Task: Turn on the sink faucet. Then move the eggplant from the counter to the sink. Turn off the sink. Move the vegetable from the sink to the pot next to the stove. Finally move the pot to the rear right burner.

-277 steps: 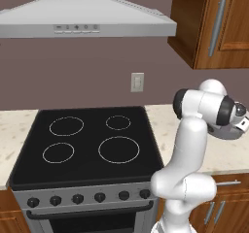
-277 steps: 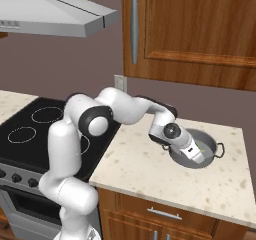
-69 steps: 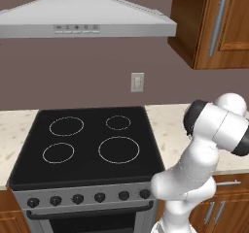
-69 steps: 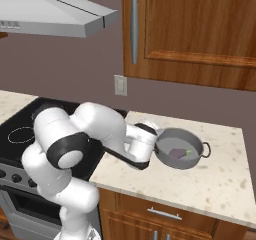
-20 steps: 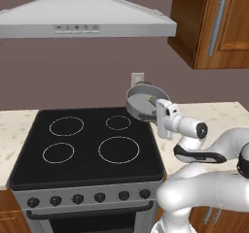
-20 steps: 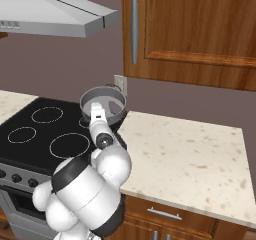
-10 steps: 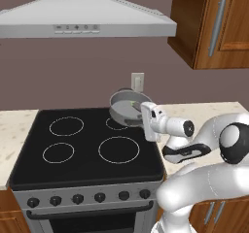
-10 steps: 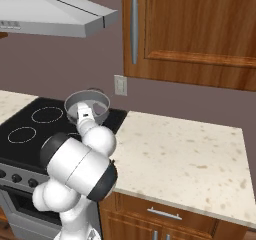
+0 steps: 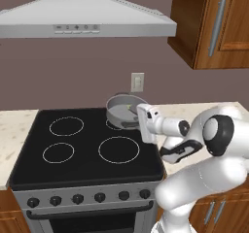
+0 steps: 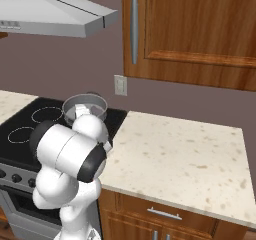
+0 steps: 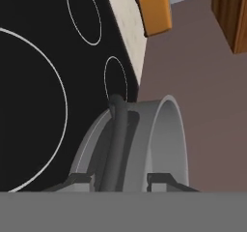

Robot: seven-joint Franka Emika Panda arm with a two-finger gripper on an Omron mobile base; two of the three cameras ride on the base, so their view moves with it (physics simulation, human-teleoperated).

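Observation:
The grey metal pot (image 9: 124,111) hangs low over the stove's rear right burner (image 9: 113,125), near the back wall. My gripper (image 9: 135,124) is shut on the handle at the pot's near rim. In the right base view the pot (image 10: 85,106) stands out above my white arm. The hand view looks along the pot's wall (image 11: 163,140), with the dark handle (image 11: 118,129) running down to my gripper (image 11: 118,180), one fingertip on each side of it. The eggplant is hidden; I cannot see into the pot well enough to make it out.
The black stovetop (image 9: 82,149) has the front right burner (image 9: 118,149) and two left burners (image 9: 66,126) bare. A speckled counter (image 10: 175,156) runs to the stove's right. An orange object (image 11: 155,11) lies on the far counter. A range hood (image 9: 87,21) hangs overhead.
My arm has carried the pot leftward and lower, from beside the wall outlet down over the rear right burner. The gripper stays shut on it.

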